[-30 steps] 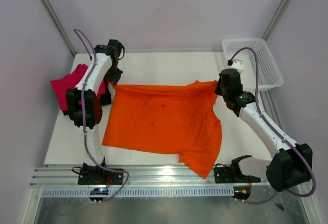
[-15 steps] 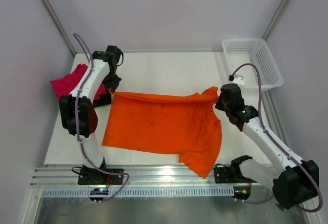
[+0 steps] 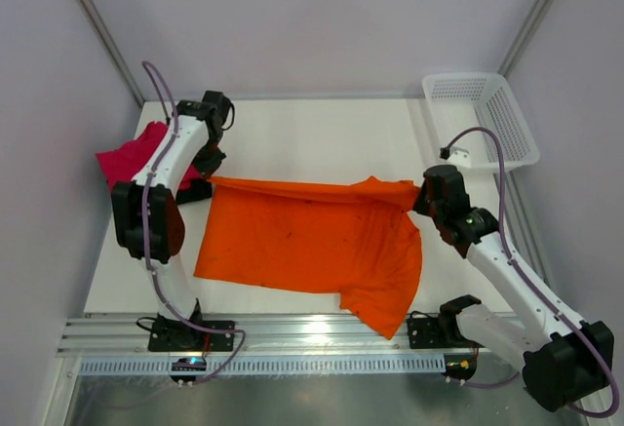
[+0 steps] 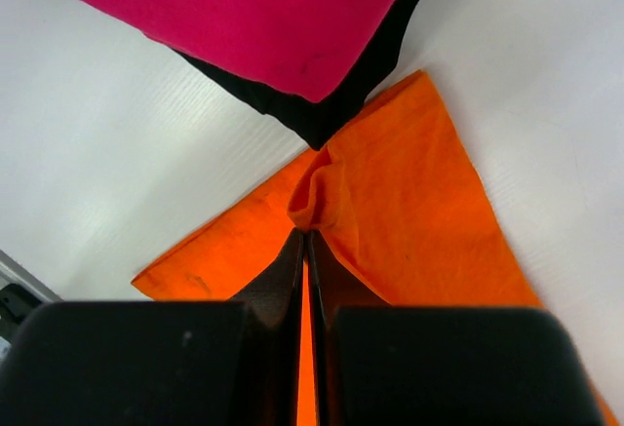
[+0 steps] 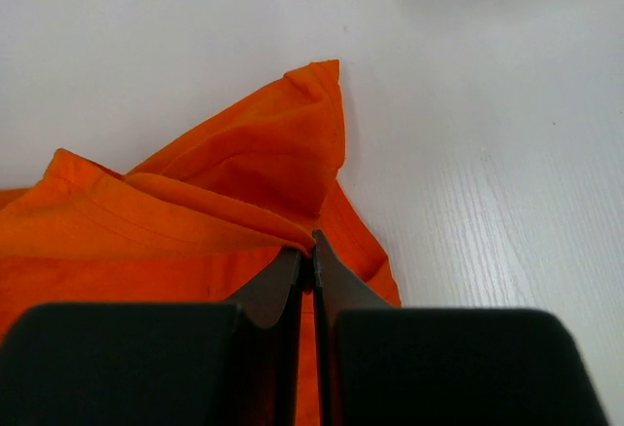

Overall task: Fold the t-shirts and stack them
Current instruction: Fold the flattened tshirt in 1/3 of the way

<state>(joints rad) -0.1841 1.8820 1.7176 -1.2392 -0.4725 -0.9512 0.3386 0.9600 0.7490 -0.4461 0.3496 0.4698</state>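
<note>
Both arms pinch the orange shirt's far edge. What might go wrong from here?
Each arm's jaws pinch only a small bunch of the bright orange cloth t-shirt; a corner may slip out mid-fold.
The left pinch sits beside the black cloth t-shirt under the magenta-pink cloth t-shirt; that stack may get dragged.
The orange shirt's near corner overlaps the metal rail and may snag.

Bright, even light comes from overhead; my table (image 3: 312, 134) reads almost white, with soft, short shadows. Glare flares on the metal rail (image 3: 317, 327) at 6 o'clock. Wrist views hold the orange t-shirt (image 4: 409, 202) sharp, while my left gripper (image 4: 305, 241) is dark and featureless at 6 o'clock.
</note>
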